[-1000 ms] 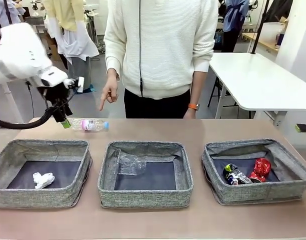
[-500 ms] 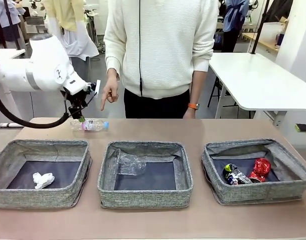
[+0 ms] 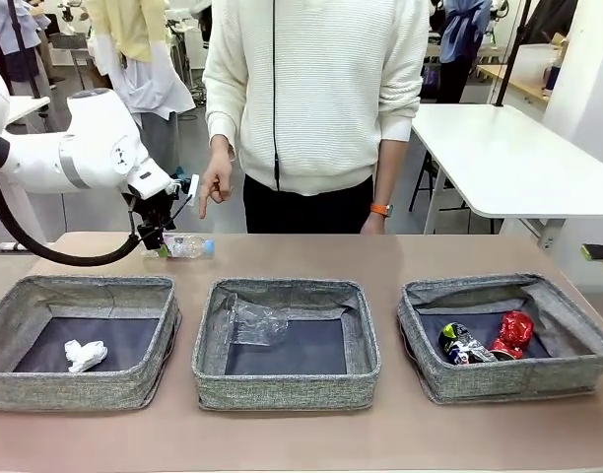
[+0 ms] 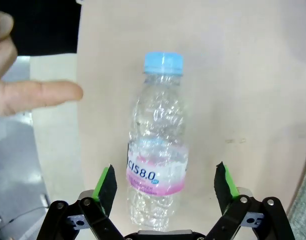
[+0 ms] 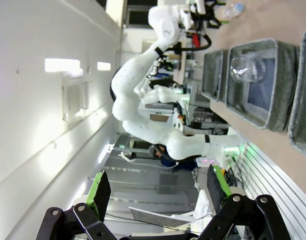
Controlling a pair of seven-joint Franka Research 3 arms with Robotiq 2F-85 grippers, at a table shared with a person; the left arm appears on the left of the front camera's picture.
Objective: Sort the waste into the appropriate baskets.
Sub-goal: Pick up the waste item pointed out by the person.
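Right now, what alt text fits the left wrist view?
A clear bottle with a pink label and blue cap lies on the tan table, between the open left end effector's green-padded fingers. A person's hand points in from the left edge.

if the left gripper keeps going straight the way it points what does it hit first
Most likely the clear bottle lying on the table: the left gripper is open, with the bottle's pink-labelled lower half between its fingers. How much gap is left is hard to judge.
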